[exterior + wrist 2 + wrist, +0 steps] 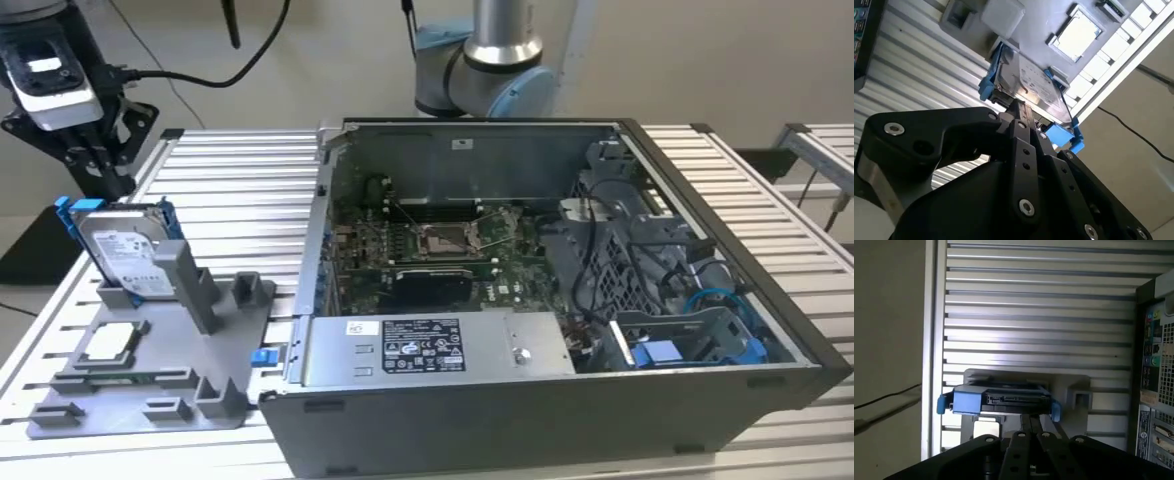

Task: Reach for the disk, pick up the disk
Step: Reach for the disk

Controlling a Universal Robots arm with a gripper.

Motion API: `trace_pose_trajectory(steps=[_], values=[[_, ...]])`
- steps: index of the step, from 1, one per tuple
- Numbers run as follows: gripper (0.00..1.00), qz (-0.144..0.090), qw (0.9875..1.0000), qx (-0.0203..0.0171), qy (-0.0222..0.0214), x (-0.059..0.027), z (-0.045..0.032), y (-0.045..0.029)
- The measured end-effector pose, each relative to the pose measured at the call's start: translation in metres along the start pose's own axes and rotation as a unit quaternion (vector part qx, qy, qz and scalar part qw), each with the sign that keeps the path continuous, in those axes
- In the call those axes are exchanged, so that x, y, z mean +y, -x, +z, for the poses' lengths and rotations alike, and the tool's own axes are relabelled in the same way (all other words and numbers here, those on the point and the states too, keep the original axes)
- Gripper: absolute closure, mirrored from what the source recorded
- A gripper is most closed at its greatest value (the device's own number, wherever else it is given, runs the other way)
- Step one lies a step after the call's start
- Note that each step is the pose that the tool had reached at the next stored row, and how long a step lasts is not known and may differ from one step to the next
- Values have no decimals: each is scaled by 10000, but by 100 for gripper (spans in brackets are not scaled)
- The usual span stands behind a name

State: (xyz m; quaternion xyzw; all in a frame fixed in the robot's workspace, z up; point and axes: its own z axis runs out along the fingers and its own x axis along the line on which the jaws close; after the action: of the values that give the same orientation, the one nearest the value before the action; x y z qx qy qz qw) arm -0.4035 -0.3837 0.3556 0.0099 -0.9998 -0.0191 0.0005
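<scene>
Silver-grey disk (123,250) standing in grey holder (154,345), exterior view's left. Hand (104,178) just above, closed, empty. Probably stiff, hefty-ish, shock-sensitive; grab top edges by blue bracket (67,210), not label (127,262).

Surface: slatted silver metal surface (240,190) carrying everything.
Computer case: dark tower (534,420) lying on its side with the panel off, toward the exterior view's right.
Inside the case: green motherboard (441,250), grey power supply (427,345) with a white label, blue bay piece (661,355).
Holder: grey plastic fixture (147,385) just beside the case, on the exterior view's left.
Chip: small square white-topped chip (114,342) lying flat in the fixture.
</scene>
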Motion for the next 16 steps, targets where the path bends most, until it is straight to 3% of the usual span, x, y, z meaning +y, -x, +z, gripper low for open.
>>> trace_pose_trajectory(steps=[10, 13, 16], values=[[100, -10, 10000, 0, 0, 52, 3, -387], [100, -22, 10000, 1, 0, 60, 4, -439], [100, -40, 10000, 13, 1, 68, 5, -444]])
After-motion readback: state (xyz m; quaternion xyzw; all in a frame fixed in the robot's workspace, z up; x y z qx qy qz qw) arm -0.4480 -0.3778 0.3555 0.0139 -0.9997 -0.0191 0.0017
